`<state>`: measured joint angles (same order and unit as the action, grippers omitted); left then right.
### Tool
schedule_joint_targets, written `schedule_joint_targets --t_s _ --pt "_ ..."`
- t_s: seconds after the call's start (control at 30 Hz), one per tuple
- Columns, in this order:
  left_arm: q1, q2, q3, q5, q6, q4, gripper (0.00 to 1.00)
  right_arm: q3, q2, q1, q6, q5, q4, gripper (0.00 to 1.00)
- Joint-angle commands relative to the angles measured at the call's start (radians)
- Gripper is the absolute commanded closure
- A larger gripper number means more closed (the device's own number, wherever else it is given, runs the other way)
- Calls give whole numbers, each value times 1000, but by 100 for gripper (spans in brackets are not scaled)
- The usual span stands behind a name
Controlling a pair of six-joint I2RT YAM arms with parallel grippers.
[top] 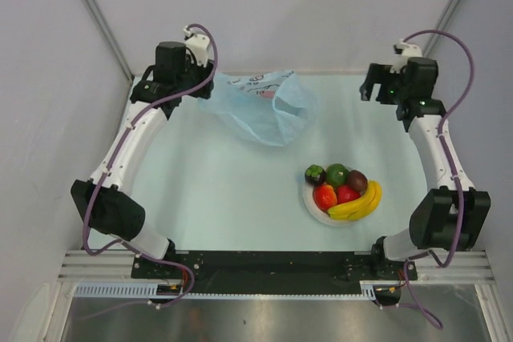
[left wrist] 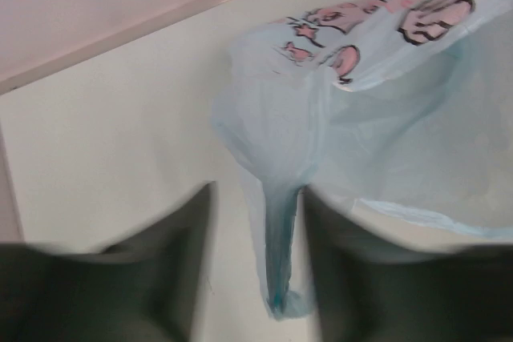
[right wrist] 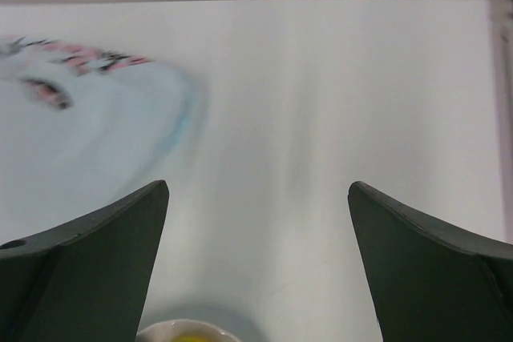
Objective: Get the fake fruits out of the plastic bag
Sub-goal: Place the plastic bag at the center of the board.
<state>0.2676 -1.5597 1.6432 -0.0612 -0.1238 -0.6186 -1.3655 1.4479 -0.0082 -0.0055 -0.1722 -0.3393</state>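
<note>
The fake fruits lie heaped on a round white plate (top: 313, 207) at the near right: a yellow banana (top: 358, 205), a red one (top: 325, 196), a green one (top: 337, 173) and dark ones (top: 315, 174). The plastic bag (top: 264, 110), light blue with a pink and black print, lies crumpled at the far middle of the table. My left gripper (left wrist: 256, 198) is at the bag's left edge, its jaws apart. A twisted strip of the bag (left wrist: 280, 246) hangs between them, against the right finger. My right gripper (right wrist: 258, 190) stands wide open and holds nothing, at the far right, away from the bag (right wrist: 88, 134).
White walls close the table on the left, the back and the right. The rim of the plate (right wrist: 160, 331) shows at the bottom of the right wrist view. Both arm bases sit at the near edge.
</note>
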Motion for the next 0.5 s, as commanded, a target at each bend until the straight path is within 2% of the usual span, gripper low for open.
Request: schedule_joint_targets --t_s 0.0,0.03,0.07,0.33,0.47 --pt "-14 10 63 204 12 43 20 -9 55 -148 179 25 -7 0" --pt "-16 15 64 204 13 43 15 -6 63 -194 202 46 -16 0" --pt "-18 32 66 199 12 45 0 -1 78 -211 229 66 -36 0" --pt "-18 131 24 112 21 42 0 16 13 -231 229 198 -137 0" --pt "-18 200 -133 98 42 57 0 17 -11 -230 222 250 -297 0"
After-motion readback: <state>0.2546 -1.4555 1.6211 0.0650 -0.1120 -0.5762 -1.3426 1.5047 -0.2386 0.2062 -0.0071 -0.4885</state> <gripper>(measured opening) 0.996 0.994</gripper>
